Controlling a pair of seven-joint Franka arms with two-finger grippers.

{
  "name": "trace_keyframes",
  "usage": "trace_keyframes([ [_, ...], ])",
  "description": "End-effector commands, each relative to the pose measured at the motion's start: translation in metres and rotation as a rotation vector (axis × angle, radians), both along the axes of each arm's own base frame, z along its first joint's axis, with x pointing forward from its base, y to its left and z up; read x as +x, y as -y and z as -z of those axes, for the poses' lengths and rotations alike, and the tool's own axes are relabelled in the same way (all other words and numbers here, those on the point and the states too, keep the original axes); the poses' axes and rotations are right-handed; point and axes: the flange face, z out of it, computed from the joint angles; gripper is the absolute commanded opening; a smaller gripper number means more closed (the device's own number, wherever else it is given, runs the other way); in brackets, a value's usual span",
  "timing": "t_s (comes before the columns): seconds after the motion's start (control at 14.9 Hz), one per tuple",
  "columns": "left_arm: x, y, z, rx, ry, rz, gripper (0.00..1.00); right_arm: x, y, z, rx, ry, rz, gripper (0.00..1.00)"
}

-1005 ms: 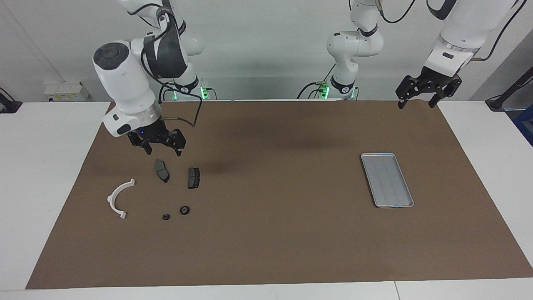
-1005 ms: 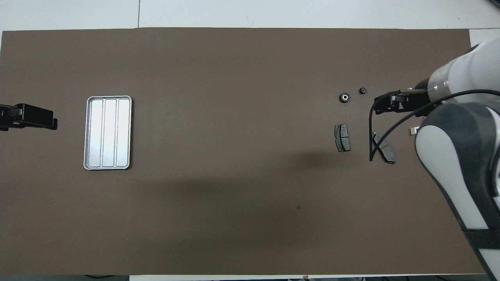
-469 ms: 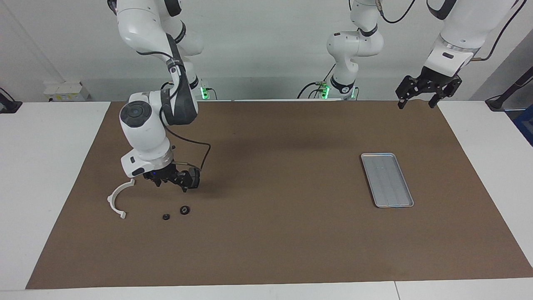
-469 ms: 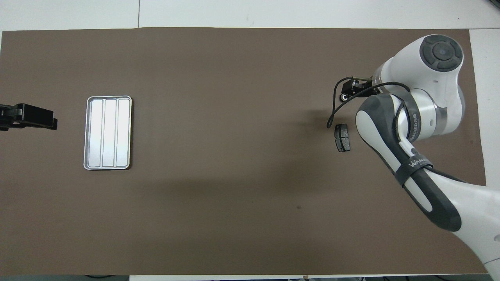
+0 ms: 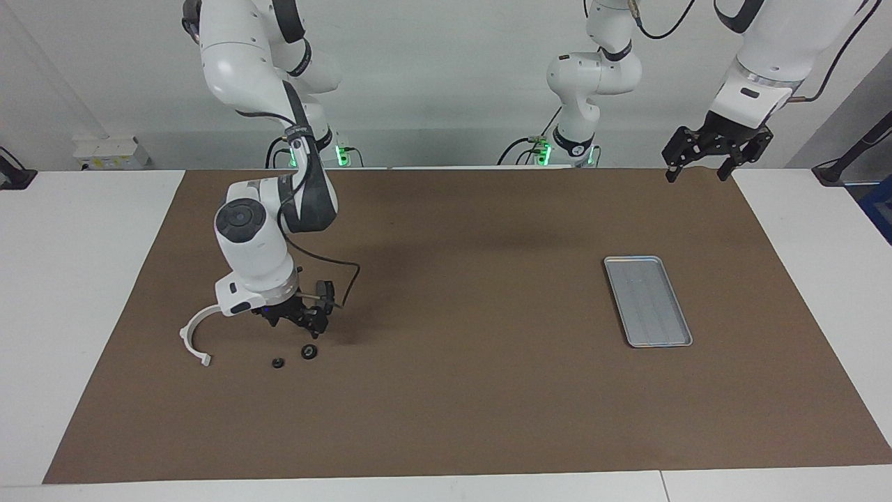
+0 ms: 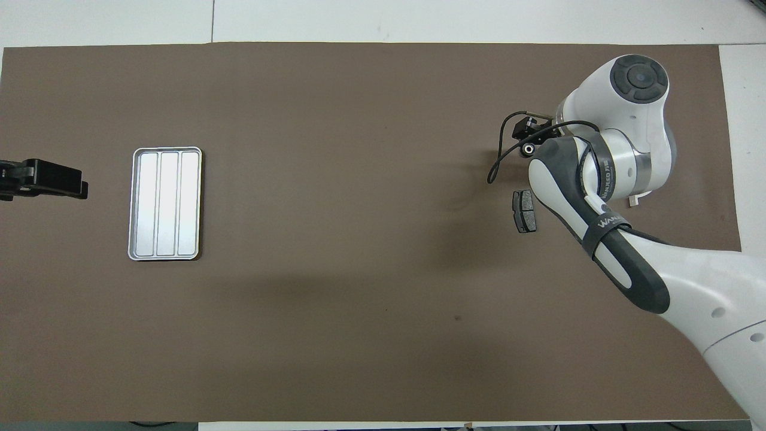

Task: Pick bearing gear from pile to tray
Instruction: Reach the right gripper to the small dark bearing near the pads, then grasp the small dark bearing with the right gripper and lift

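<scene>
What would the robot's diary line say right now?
right gripper: open, low above round black part | left gripper: open, waiting | tray: no parts in it

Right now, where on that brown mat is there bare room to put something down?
The wide stretch of brown mat between the ribbed silver metal tray and the pile is free. It is crowded around the white plastic arc and small black round pieces, where the right gripper hangs.
</scene>
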Motion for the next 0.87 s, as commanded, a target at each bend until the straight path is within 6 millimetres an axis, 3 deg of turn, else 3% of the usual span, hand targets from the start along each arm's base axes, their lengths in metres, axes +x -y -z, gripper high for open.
trace_keyframes([
  [0.0,-0.011,0.0,-0.001,-0.008,-0.005,0.001,1.0,0.009,-0.009,0.013,-0.009,0.008,0.008,0.98],
  [0.33,-0.011,0.001,-0.001,-0.008,-0.005,0.003,1.0,0.012,-0.019,0.025,-0.002,0.033,0.025,0.97],
  [0.8,-0.011,0.0,-0.001,-0.008,-0.005,0.001,1.0,0.007,-0.011,0.033,-0.017,0.003,0.026,0.96],
])
